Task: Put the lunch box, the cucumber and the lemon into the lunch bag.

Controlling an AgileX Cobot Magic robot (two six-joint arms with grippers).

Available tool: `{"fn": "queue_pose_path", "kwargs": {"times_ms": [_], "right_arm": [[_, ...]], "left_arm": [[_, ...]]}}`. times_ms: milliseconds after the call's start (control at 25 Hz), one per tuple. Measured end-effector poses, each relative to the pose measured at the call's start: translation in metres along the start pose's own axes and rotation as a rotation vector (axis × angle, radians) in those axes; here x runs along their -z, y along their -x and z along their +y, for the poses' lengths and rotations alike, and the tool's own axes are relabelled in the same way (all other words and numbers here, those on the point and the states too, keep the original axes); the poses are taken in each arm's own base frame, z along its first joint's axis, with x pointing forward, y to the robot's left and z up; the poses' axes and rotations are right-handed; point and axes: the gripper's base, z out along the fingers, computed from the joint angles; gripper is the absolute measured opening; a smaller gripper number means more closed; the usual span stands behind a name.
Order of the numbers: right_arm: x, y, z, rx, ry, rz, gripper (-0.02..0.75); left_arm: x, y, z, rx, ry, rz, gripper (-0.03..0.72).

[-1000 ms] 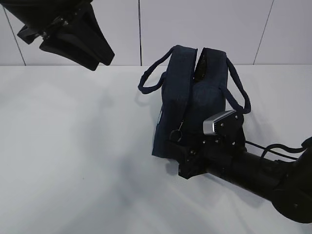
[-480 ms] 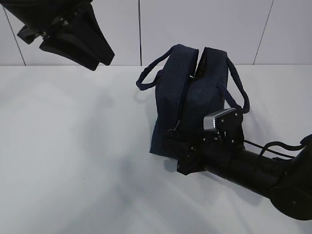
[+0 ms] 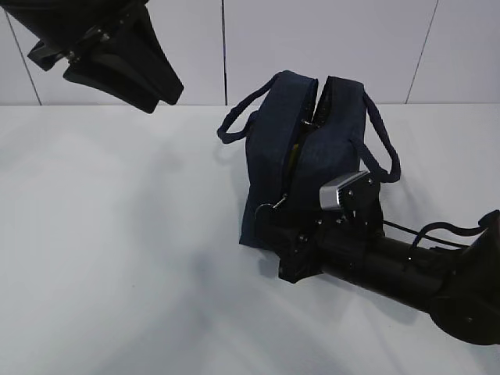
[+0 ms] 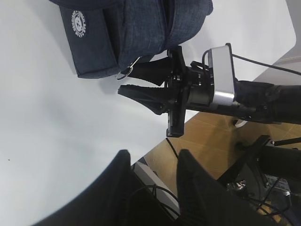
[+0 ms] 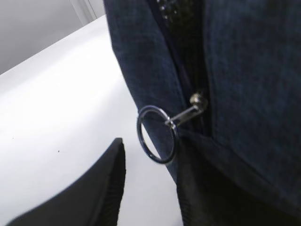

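The ring pull (image 5: 157, 134) is framed by the right tool (image 5: 150, 188), parted, nothing held; centring is advised before the lunch bag (image 3: 301, 156) gets tugged.

Navy lunch bag (image 3: 301, 152) upright, zipper partly open

lunch bag (image 4: 117, 42) | round white logo (image 4: 78, 24) on side | lettering unreadable
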Motion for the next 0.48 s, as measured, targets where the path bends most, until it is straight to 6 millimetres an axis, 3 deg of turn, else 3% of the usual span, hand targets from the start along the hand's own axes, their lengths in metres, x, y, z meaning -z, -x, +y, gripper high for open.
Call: {"fn": "queue_pose_path", "kwargs": {"times_ms": [480], "right_arm": [[-0.0061,0.0067,0.0001,-0.056,0.025,-0.02,0.298]], "left_arm": [[0.0,0.0,0.0,0.0,0.0,0.0,0.239]]}}
